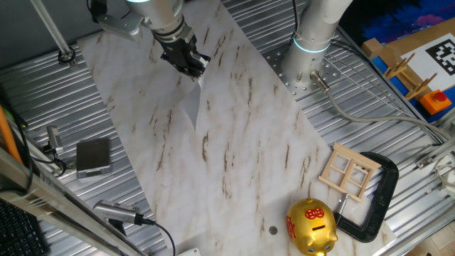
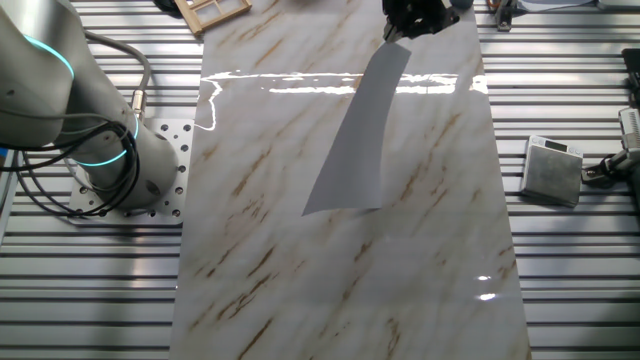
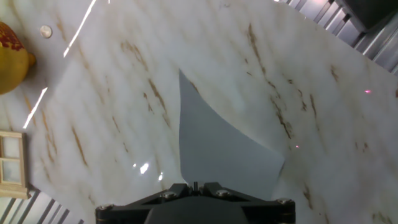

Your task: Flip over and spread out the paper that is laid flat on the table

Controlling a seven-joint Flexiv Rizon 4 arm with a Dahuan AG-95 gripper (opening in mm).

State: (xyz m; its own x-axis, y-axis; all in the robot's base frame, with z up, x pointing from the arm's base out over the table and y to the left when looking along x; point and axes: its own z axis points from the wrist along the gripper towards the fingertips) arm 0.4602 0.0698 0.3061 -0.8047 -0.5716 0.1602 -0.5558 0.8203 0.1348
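My gripper (image 1: pixel 198 71) is shut on one edge of the white paper (image 1: pixel 194 104) and holds it up above the far part of the marble table (image 1: pixel 249 163). In the other fixed view the paper (image 2: pixel 360 140) hangs slanting down from the gripper (image 2: pixel 402 30), and its lower edge is at or just above the table (image 2: pixel 270 270). In the hand view the sheet (image 3: pixel 217 149) looks grey and curves away from the closed jaws of the gripper (image 3: pixel 194 185) over the table (image 3: pixel 112 124).
A small grey box (image 1: pixel 94 156) lies on the ribbed metal beside the slab. A gold piggy bank (image 1: pixel 311 226), a wooden frame (image 1: pixel 348 172), a black clamp (image 1: pixel 380 192) and a coin (image 1: pixel 273 230) sit at the slab's near end. A second arm's base (image 1: pixel 313 43) stands beside it.
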